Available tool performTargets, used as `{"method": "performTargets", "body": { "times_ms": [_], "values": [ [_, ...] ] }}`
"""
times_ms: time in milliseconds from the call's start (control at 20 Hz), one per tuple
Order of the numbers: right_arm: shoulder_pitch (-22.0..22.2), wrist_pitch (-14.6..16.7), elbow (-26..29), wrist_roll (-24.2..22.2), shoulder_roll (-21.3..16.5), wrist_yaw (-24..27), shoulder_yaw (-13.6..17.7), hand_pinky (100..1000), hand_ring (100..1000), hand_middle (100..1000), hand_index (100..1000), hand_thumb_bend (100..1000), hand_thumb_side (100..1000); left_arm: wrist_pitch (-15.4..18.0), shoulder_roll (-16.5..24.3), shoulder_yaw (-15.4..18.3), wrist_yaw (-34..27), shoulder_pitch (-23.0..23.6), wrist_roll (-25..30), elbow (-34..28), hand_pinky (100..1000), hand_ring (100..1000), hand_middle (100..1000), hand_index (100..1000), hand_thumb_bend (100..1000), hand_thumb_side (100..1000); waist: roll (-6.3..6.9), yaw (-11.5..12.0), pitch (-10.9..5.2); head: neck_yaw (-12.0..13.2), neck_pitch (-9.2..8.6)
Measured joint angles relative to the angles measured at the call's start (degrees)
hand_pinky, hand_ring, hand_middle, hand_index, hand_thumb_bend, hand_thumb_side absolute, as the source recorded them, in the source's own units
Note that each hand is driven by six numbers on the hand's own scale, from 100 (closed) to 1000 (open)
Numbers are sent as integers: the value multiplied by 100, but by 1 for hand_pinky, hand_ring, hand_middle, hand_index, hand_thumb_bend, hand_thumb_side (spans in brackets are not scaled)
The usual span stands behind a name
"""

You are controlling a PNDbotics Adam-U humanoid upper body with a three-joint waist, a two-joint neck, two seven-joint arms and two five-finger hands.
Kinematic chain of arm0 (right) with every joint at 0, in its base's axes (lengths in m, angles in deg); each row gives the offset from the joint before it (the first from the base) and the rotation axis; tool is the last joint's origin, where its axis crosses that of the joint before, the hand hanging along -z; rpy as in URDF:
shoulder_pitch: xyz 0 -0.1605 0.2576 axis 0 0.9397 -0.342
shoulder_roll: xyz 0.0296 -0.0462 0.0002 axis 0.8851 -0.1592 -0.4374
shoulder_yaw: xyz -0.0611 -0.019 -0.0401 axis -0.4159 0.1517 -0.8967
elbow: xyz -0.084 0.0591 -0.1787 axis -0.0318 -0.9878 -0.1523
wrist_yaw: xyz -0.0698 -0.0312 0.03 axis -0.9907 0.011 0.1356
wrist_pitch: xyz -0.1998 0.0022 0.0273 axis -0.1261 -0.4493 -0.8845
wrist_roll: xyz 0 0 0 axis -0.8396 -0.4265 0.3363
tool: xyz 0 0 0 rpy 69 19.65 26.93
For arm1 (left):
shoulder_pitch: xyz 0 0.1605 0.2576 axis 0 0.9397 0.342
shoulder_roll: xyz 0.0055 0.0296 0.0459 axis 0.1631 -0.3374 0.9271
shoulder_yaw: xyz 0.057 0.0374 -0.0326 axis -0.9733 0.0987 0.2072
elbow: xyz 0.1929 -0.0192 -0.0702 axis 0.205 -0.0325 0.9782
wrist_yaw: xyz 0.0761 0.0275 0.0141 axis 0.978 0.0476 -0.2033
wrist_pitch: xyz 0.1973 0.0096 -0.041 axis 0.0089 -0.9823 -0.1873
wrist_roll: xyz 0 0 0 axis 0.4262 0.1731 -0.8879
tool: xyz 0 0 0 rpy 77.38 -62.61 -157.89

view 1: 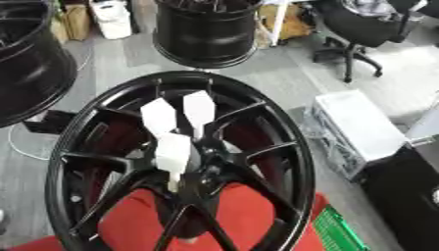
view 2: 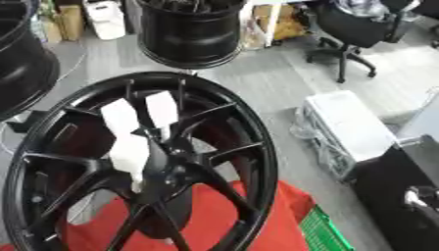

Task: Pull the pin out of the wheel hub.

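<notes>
A large black spoked wheel (view 1: 283,147) stands tilted in the foreground, its hub (view 1: 206,171) near the picture's middle. Three white flat-headed pins stick out around the hub. Two stand side by side above it, one on the left (view 1: 158,115) and one on the right (view 1: 198,109). The third pin (view 1: 172,153) is lower, with a thin stem running down toward the hub. Neither of my hands shows in either view, and nothing touches the pins.
A red cloth (view 1: 137,220) lies under the wheel. A green crate (view 1: 339,233) sits at the bottom right, with a white box (view 1: 360,127) and a dark bulk (view 2: 403,196) on the right. Other black wheels (view 1: 206,32) stand behind, and an office chair (view 1: 360,29) is at the top right.
</notes>
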Motion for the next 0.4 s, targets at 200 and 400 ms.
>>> {"method": "performTargets", "body": {
  "times_ms": [200, 400],
  "values": [
    [66, -29, 1859, -5, 635, -350, -4, 440, 560, 635, 746, 100, 512, -3, -15, 0, -5, -15, 2, 0, 660, 495, 644, 787, 118, 975, 9, -8, 0, 75, 1],
    [82, -254, 3178, -113, 1115, -694, -204, 449, 560, 638, 741, 100, 509, -15, -16, 0, -13, -25, 12, 0, 660, 495, 644, 787, 119, 976, 10, -7, 0, 138, 1]
  ]
}}
